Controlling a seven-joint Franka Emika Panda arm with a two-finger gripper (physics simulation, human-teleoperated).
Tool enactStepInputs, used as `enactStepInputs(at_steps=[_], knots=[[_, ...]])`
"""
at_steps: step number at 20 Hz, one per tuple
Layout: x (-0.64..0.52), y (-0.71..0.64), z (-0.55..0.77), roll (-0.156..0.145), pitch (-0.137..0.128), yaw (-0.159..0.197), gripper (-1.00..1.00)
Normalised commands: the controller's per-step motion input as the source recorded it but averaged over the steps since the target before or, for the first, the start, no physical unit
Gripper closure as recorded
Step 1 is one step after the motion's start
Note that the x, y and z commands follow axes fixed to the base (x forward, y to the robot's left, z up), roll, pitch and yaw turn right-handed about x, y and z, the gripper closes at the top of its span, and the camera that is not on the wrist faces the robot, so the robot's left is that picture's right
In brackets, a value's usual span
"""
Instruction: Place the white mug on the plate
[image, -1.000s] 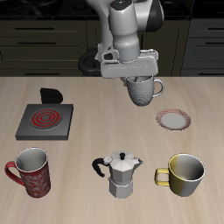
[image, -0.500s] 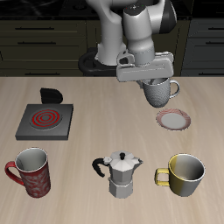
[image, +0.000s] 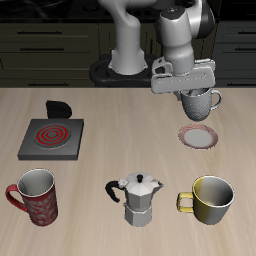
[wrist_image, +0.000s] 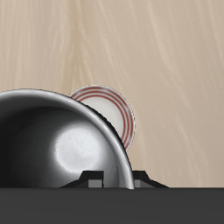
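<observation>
Carried sideways since a moment ago, our white mug (image: 200, 103) now hangs in the air almost directly over the plate (image: 200, 137), clamped at its rim in the jaws of the gripper (image: 193, 92); lowering looks near. Faintly textured ceramic, glossy inside; red-banded plate flat on the wood-grain tabletop (image: 100, 190).

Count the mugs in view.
3: the white mug held in the tool above the plate; the red mug and yellow mug near the table's front edge.
</observation>
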Motion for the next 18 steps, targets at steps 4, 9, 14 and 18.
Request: enactStepInputs(at_steps=[4, 9, 14, 18], knots=[[0.04, 0.12, 0.01, -0.033, -0.026, 0.009, 1.0], [0.06, 0.25, -0.04, -0.012, -0.036, 0.019, 1.0], [0.18, 0.09, 0.01, -0.022, -0.046, 0.008, 1.0], [0.18, 0.09, -0.15, -0.011, -0.001, 0.02, 1.0]])
